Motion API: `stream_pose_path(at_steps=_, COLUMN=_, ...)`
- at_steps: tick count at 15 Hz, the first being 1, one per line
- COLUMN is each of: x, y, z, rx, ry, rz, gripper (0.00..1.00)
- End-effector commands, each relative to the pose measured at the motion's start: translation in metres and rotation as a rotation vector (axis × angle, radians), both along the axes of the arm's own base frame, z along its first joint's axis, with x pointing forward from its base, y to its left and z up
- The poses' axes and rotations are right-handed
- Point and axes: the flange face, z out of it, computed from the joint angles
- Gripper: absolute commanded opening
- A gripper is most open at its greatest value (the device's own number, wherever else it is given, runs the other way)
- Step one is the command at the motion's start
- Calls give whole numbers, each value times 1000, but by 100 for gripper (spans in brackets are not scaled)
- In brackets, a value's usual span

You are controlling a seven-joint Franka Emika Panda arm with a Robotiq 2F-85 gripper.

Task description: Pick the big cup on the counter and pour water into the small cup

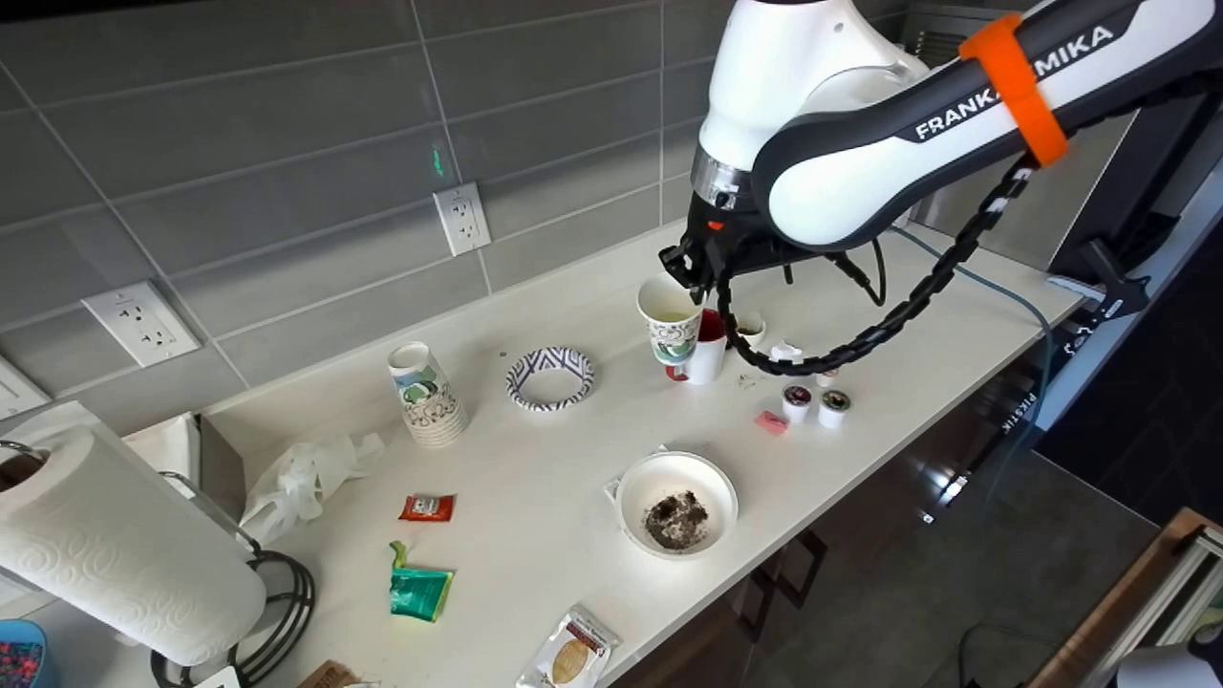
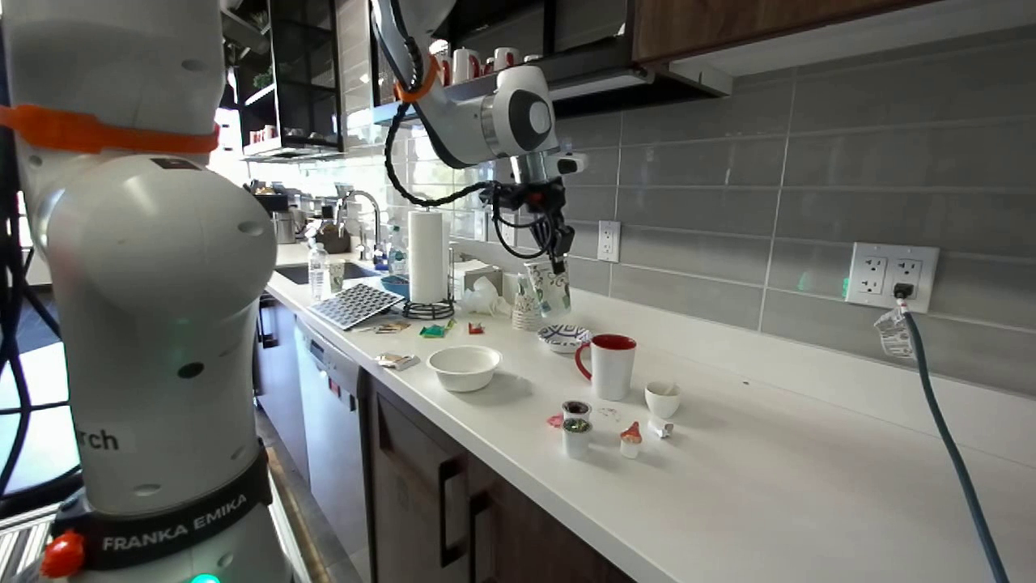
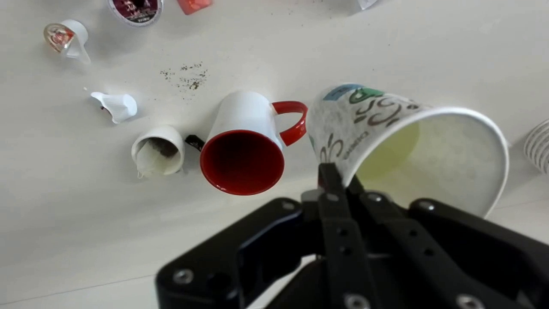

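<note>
My gripper [image 3: 342,182] is shut on the rim of a white paper cup [image 3: 369,113] with green and brown print. The held cup shows in both exterior views [image 1: 674,330] [image 2: 550,291], raised above the off-white counter [image 2: 809,478]. Yellowish liquid lies inside it. A small white cup [image 3: 171,143] stands on the counter with a tea bag and dark matter in it; it also shows in an exterior view [image 2: 663,402]. The white mug [image 3: 248,113] with red inside and red handle stands between the two. A plain white cup of the mug's size does not show.
A stack of printed paper cups [image 1: 436,406], a patterned bowl [image 1: 549,406] and a white bowl [image 1: 721,511] stand on the counter. Several pods [image 2: 576,441] and a creamer cup [image 2: 630,448] stand near the small cup. A wall [image 1: 325,182] runs behind. A cable [image 2: 951,437] hangs from the outlet.
</note>
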Motion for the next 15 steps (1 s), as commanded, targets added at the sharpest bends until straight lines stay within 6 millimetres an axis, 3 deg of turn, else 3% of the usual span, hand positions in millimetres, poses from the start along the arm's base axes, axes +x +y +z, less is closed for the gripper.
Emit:
stream_pose_path(at_steps=1, x=1, y=-5, z=1, rx=-24, ry=1, rz=-14, gripper=1)
stream_pose_path(at_steps=7, x=-9, y=-34, z=45, rx=-113, ry=-88, rz=-97, gripper=1)
stream_pose_path(at_steps=15, x=-35, y=-87, z=70, rx=-312, ry=31, rz=-281, gripper=1)
